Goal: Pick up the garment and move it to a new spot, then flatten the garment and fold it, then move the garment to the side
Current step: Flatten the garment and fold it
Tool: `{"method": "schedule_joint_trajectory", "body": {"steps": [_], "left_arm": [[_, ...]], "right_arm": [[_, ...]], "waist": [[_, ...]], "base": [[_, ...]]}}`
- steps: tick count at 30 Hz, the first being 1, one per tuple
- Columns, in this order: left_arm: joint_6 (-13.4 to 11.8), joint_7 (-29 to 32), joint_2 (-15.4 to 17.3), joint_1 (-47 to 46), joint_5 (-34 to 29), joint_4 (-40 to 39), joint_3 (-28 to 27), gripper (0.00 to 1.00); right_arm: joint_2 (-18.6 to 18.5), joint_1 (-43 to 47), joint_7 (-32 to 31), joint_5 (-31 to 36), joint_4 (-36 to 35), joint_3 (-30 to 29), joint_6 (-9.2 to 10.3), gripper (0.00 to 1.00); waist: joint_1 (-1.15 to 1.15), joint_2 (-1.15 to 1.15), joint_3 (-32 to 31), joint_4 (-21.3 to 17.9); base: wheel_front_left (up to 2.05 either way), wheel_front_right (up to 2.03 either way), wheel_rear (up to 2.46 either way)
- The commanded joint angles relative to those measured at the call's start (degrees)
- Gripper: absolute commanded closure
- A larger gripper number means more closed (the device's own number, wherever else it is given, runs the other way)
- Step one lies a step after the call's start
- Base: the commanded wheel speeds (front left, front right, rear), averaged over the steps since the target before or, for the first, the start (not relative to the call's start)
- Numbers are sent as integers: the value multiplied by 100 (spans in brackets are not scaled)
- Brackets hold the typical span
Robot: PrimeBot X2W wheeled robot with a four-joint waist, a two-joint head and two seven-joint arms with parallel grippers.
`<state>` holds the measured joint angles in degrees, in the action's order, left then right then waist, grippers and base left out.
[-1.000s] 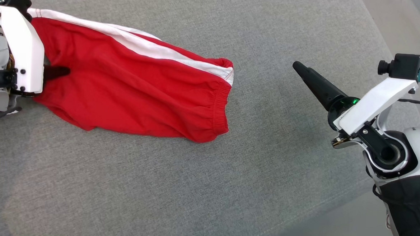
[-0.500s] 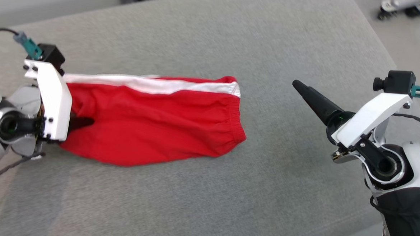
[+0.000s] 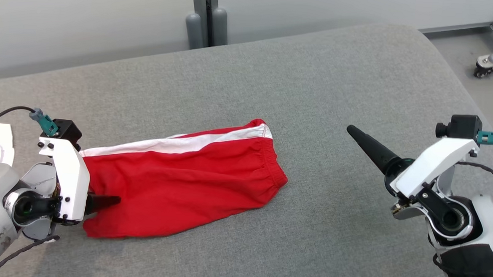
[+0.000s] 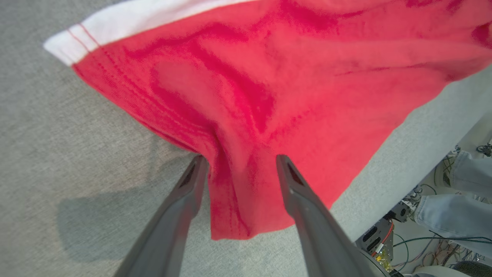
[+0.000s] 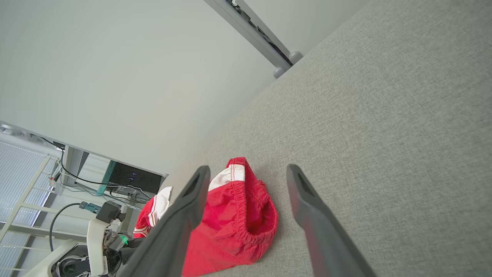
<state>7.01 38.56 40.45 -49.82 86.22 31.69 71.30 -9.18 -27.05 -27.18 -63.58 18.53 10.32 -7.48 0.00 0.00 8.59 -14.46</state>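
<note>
Grey upholstery; garment crosswise, waistband rightward

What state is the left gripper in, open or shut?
Open. The left gripper has its fingers apart, with the red shorts lying unpinched between them.

No writing, label, brand mark, number or sign can be read; none is made out on the red garment or on the grey cushion beneath it.
</note>
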Motion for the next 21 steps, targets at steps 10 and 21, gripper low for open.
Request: {"method": "schedule_joint_trajectory", "body": {"steps": [10,21], "left_arm": [[42,-1696,301,-71,-729,-459,-321,0],[-828,-4081,776,619,-1324,-1450,-861,0]], "right_arm": [[-4,516,646,809,-585,-148,-4,0],[118,969,2011,2035,-1152,-437,-3,0]], "waist": [[0,0,-533,423],[0,0,-835,908]], "base": [[0,0,0],[0,0,0]]}}
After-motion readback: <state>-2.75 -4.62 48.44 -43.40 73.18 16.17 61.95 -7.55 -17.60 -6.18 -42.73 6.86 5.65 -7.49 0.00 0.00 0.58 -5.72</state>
